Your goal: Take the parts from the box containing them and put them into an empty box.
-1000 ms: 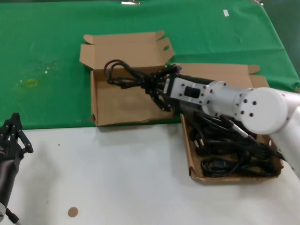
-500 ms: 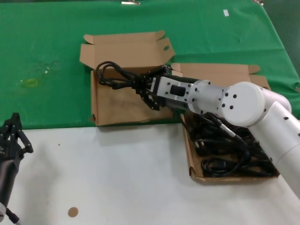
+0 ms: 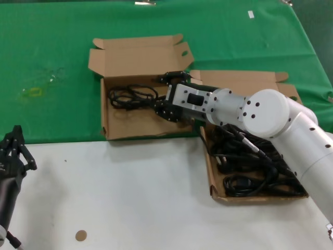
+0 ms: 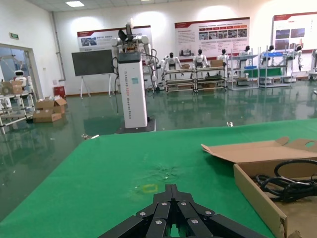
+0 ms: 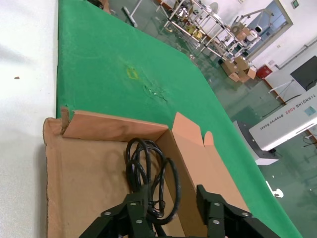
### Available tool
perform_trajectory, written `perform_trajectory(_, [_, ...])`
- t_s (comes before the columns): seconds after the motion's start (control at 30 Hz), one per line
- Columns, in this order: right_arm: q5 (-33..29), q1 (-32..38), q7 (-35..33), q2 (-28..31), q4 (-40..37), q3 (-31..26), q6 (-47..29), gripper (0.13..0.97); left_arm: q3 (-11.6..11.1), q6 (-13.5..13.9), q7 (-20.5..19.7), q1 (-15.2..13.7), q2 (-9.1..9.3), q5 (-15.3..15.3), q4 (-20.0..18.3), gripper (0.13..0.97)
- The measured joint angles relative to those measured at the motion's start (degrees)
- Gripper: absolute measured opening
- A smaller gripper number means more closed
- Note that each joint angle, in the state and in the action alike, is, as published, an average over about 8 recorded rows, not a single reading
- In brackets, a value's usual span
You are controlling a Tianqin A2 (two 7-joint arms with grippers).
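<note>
Lying flat in the empty box, a cable bundle is being released just ahead of the opened right end effector; the left end effector, closed, is being parked far off.

We see one black cable bundle lying flat in the smaller brown box, just ahead of our right gripper's spread jaws. To their right, the wider box holds the other tangled cables.
</note>
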Motion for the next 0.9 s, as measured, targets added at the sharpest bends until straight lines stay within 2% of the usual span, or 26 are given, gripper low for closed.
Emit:
perform_trajectory(0.23, [0.26, -0.22, 0.36, 0.25, 0.78, 0.14, 0.17, 0.432, 0.0, 0.0, 0.0, 0.0, 0.0, 0.0, 0.0, 0.144])
perform_trajectory(0.37, [0.38, -0.42, 0.61, 0.41, 1.29, 0.27, 0.21, 0.432, 0.0, 0.0, 0.0, 0.0, 0.0, 0.0, 0.0, 0.144])
perform_trajectory(0.63, [1.69, -2.18, 0.79, 0.61, 2.7, 1.21, 1.26, 0.632, 0.0, 0.0, 0.0, 0.0, 0.0, 0.0, 0.0, 0.157])
perform_trajectory(0.67, [2.05, -2.67, 0.83, 0.65, 3.06, 1.47, 1.55, 0.632, 0.0, 0.0, 0.0, 0.0, 0.0, 0.0, 0.0, 0.16])
perform_trajectory(0.77, [3.21, -4.23, 0.97, 0.8, 4.25, 2.3, 2.5, 0.701, 0.0, 0.0, 0.0, 0.0, 0.0, 0.0, 0.0, 0.165])
perform_trajectory(0.9, [4.99, -6.65, 1.17, 1.02, 6.06, 3.59, 3.96, 0.792, 0.0, 0.0, 0.0, 0.0, 0.0, 0.0, 0.0, 0.211])
